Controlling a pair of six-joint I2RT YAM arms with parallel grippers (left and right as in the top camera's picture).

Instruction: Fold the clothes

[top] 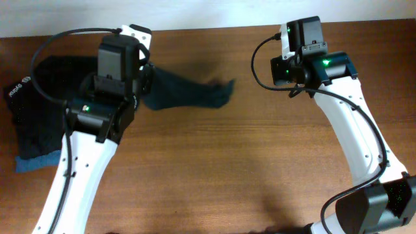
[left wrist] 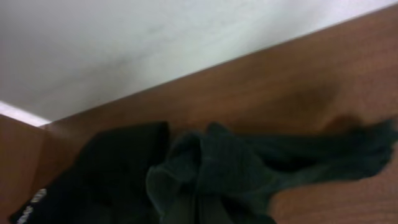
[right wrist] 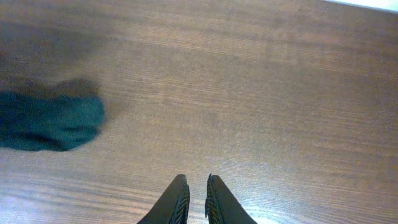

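Starting at your right gripper [right wrist: 196, 179], note the two dark fingers [right wrist: 180, 194] at the bottom centre of the right wrist view. They are drawn almost together, with only a thin slit between them and nothing held, over the bare wooden table [right wrist: 261, 93]. Your right arm [top: 354, 143] runs from the lower right of the overhead frame to the upper right. Your left arm [top: 78, 175] reaches from lower left to upper left. Its wrist housing covers most of the left gripper [top: 145, 77], but that gripper is clenched. From it a dark teal garment [top: 188, 94] hangs bunched, trailing toward upper centre. A black garment [top: 39, 117] lies at the left edge, with a blue strip [top: 32, 162] below it. White lettering [top: 18, 88] on the black fabric is too small to read.
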